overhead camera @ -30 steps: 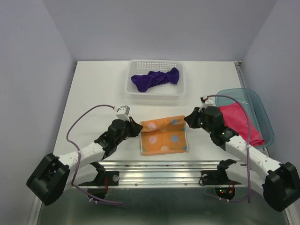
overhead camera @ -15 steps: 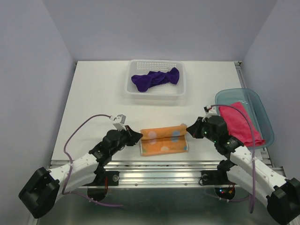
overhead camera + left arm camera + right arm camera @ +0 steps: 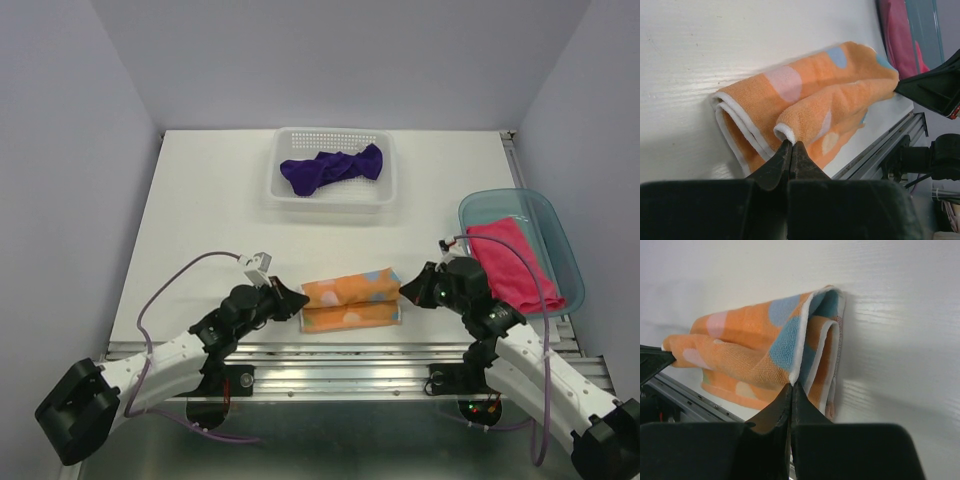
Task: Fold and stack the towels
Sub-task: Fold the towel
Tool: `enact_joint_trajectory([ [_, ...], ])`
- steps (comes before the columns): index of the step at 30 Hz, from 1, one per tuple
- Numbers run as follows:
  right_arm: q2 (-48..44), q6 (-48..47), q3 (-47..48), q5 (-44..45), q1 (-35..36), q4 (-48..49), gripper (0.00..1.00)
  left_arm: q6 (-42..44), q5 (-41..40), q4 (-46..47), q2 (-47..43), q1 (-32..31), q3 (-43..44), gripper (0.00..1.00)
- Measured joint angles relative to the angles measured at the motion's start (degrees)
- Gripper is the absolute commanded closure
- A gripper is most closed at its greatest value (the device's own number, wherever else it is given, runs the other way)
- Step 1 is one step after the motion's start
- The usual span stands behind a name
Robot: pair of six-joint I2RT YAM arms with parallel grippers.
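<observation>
Both grippers have come lower in the top view since one second ago, and they have brought the far edge of the orange dotted towel (image 3: 350,303) with them. The cloth was then a broad rectangle; now it is a narrow band folded over itself. It lies on the white table (image 3: 210,210), low in the centre of the frame, just above the metal rail (image 3: 350,352).

The left gripper (image 3: 299,304) has its fingers pressed together on the white-hemmed corner at the left end of this towel. The right gripper (image 3: 404,291) pinches the hemmed edge at the right end in the same way. In each wrist view the two black fingers meet with only thin cloth between them. The raised fold sags a little between the two grips. It covers the layers beneath, so I cannot count them.

The pink towel (image 3: 510,262) lies folded in the teal tray (image 3: 545,215) at the right of the frame, partly behind the right arm (image 3: 530,350). In the left wrist view the upper right edge cuts it off. The purple towel (image 3: 330,168) lies twisted and unfolded in the white perforated basket (image 3: 330,138) at the upper centre. No writing on the arms or the rail is sharp enough to read.
</observation>
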Motion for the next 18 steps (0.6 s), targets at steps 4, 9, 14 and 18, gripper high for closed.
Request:
enact_joint_trajectory([
  [4,-1.79,1.29,-1.25,-0.9,0.0,-2.03,0.99,-1.79,-0.39,-2.08,-1.88,-0.31,-0.24,1.0],
  [9,-3.08,2.67,-2.54,-2.54,0.0,-2.78,0.99,-4.09,-1.44,-5.77,-5.57,-0.46,-0.28,1.0],
  [14,-3.28,3.54,-3.34,-4.79,0.0,-3.39,0.99,-5.22,-1.51,-8.26,-10.25,-0.7,-0.31,1.0],
  [18,-3.32,3.76,-3.34,-5.4,0.0,-3.87,0.99,-6.32,-1.33,-9.49,-11.76,-0.83,-0.33,1.0],
])
